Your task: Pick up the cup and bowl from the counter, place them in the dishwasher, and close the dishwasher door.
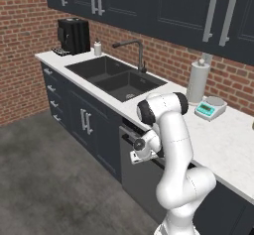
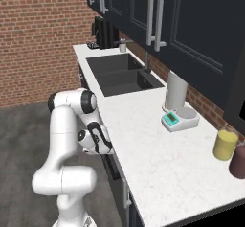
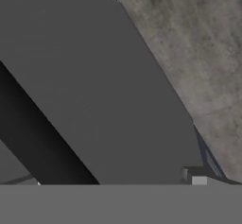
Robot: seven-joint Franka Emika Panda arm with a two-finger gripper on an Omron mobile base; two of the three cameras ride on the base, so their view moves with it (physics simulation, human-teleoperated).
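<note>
dishwasher door (image 1: 136,172) stands nearly upright under the counter (image 1: 223,145), a dark gap along its top edge; its grey panel (image 3: 94,86) crosses the hand view from 10 to 5 o'clock. gripper (image 1: 135,155) sits at that top edge, finger spread cannot be told. yellow tumbler (image 2: 225,144) and maroon tumbler (image 2: 238,161) stand at 3 o'clock in the right base view.

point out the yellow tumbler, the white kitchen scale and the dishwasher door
tall yellow tumbler (image 2: 225,145), right base view, middle of its side
white kitchen scale with teal display (image 2: 181,119), right base view, its body
flat dark dishwasher door (image 1: 139,174), left base view, its outer front face
</note>
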